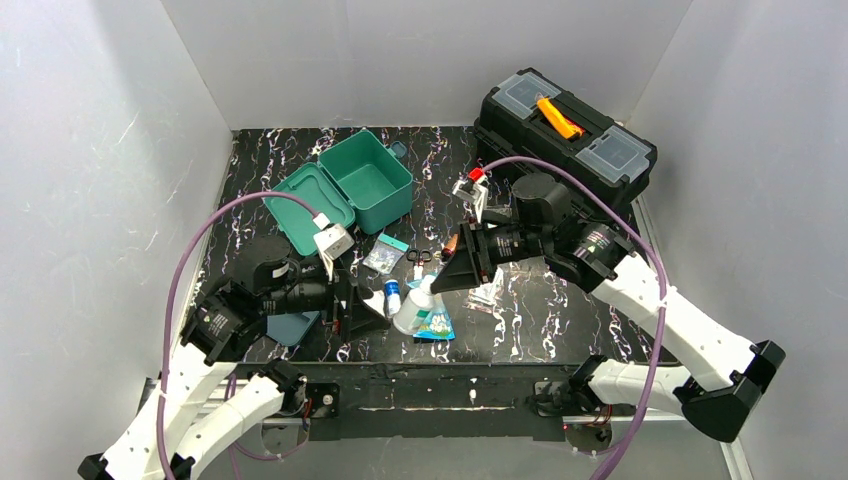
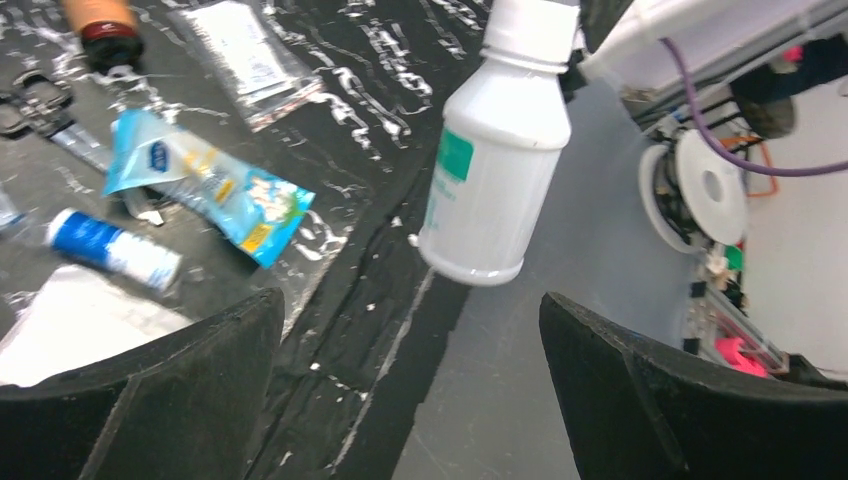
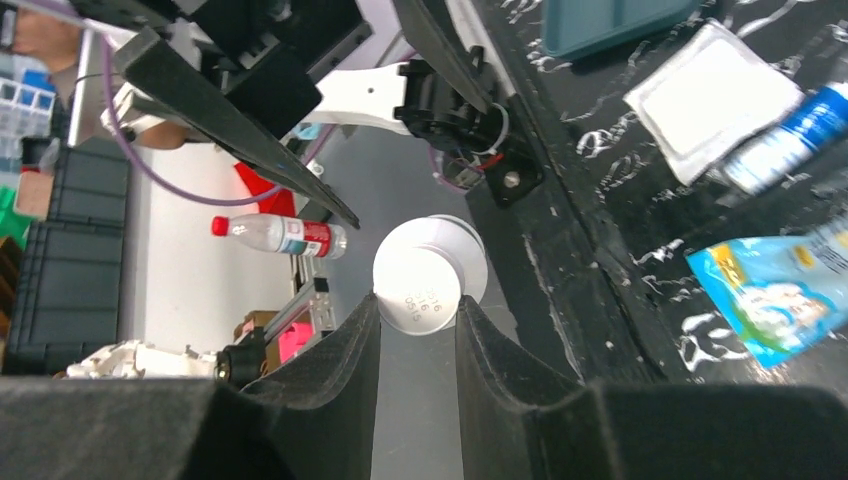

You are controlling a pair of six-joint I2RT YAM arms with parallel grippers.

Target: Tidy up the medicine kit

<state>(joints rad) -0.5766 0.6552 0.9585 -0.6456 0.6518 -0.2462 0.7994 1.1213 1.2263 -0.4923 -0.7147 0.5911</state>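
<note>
The teal medicine kit box [image 1: 372,182] stands open at the back left, its lid [image 1: 308,207] laid flat beside it. My right gripper [image 1: 443,273] is shut on the cap of a white bottle [image 1: 414,306] with a green label and holds it off the table near the front edge. In the right wrist view the fingers clamp the round cap [image 3: 420,288]. The bottle hangs tilted in the left wrist view [image 2: 495,170]. My left gripper [image 1: 362,306] is open and empty, just left of the bottle, and its jaws stand wide apart in the left wrist view [image 2: 410,300].
A blue packet [image 2: 205,185], a small blue-and-white bottle [image 2: 110,248], a white gauze pad [image 2: 70,320], a clear packet [image 2: 245,55] and scissors [image 1: 419,257] lie mid-table. A dark teal tray [image 1: 292,327] lies front left. The black toolbox [image 1: 565,125] stands back right.
</note>
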